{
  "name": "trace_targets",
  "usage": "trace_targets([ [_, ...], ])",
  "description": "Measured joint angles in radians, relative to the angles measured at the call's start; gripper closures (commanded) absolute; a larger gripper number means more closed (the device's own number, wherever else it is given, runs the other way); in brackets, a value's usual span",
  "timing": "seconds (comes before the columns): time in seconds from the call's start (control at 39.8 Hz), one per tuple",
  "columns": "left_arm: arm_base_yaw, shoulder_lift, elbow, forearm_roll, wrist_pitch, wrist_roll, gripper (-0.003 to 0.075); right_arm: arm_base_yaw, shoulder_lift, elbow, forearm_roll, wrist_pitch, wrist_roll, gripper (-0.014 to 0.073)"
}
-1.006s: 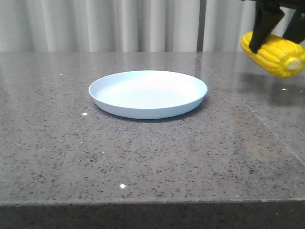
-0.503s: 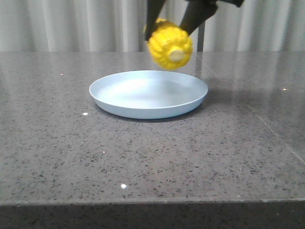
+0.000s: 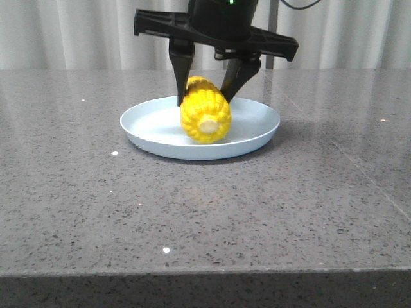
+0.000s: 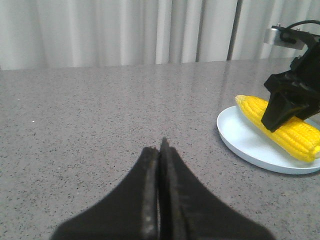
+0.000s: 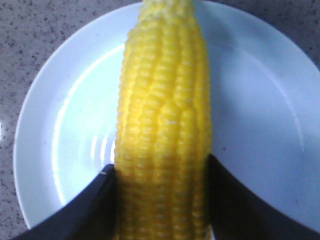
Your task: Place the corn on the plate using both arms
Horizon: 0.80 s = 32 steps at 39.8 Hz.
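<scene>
Gripping the corn (image 3: 205,117) between the two black fingers (image 3: 182,74) of the right gripper (image 3: 207,96), one finger pressing each long side of the cob just behind its near half. Lying lengthwise below that gripper and inside the plate (image 3: 151,131), pale stub end pointing toward the front camera; underside appearing to be touching the plate floor, though contact not being certain from these views. Sitting directly under the right gripper on the grey speckled table (image 3: 205,212), the pale blue plate showing bare rim on both sides of the cob. In the right wrist view, filling the gap between the fingers (image 5: 80,210) with yellow kernel rows, the corn (image 5: 162,130) running away from the gripper across the middle of the plate (image 5: 60,115). Held high over the table (image 4: 90,115), well apart from the plate (image 4: 250,150), the left gripper (image 4: 160,150) clenching on nothing, its two pointed fingers (image 4: 145,195) pressing flat against each other. From the left gripper's side, showing ahead and off to one side: the corn (image 4: 295,137) lying across the plate with the right gripper (image 4: 287,102) clamping over its middle. Hanging behind the table, pale curtains (image 3: 83,32).
</scene>
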Motion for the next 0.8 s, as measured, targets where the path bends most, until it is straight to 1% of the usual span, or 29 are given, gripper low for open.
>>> trace_targets([
  [0.03, 0.0, 0.0, 0.0, 0.0, 0.0, 0.0, 0.0741, 0.0, 0.003, 0.0, -0.002, 0.001, 0.002, 0.0451],
  [0.1, 0.0, 0.0, 0.0, 0.0, 0.0, 0.0, 0.0741, 0.0, 0.004, 0.0, -0.002, 0.003, 0.004, 0.0385],
  [0.25, 0.0, 0.0, 0.0, 0.0, 0.0, 0.0, 0.0741, 0.0, 0.004, -0.002, -0.002, 0.007, 0.006, 0.0151],
  [0.3, 0.0, 0.0, 0.0, 0.0, 0.0, 0.0, 0.0741, 0.0, 0.004, -0.004, -0.002, 0.009, 0.006, 0.0082],
  [0.35, 0.0, 0.0, 0.0, 0.0, 0.0, 0.0, 0.0741, 0.0, 0.004, -0.004, 0.0, 0.011, 0.006, 0.0036],
  [0.4, 0.0, 0.0, 0.0, 0.0, 0.0, 0.0, 0.0741, 0.0, 0.004, -0.004, 0.0, 0.015, 0.006, 0.002],
  [0.58, 0.0, 0.0, 0.0, 0.0, 0.0, 0.0, 0.0741, -0.004, -0.035, -0.004, 0.0, 0.011, 0.006, 0.0022],
  [0.68, 0.0, 0.0, 0.0, 0.0, 0.0, 0.0, 0.0741, -0.031, -0.085, -0.004, 0.0, 0.009, -0.001, 0.0023],
  [0.75, 0.0, 0.0, 0.0, 0.0, 0.0, 0.0, 0.0741, -0.068, -0.121, -0.004, 0.0, 0.017, -0.031, 0.0045],
  [0.8, 0.0, 0.0, 0.0, 0.0, 0.0, 0.0, 0.0741, -0.099, -0.144, -0.004, 0.0, 0.035, -0.065, 0.0087],
])
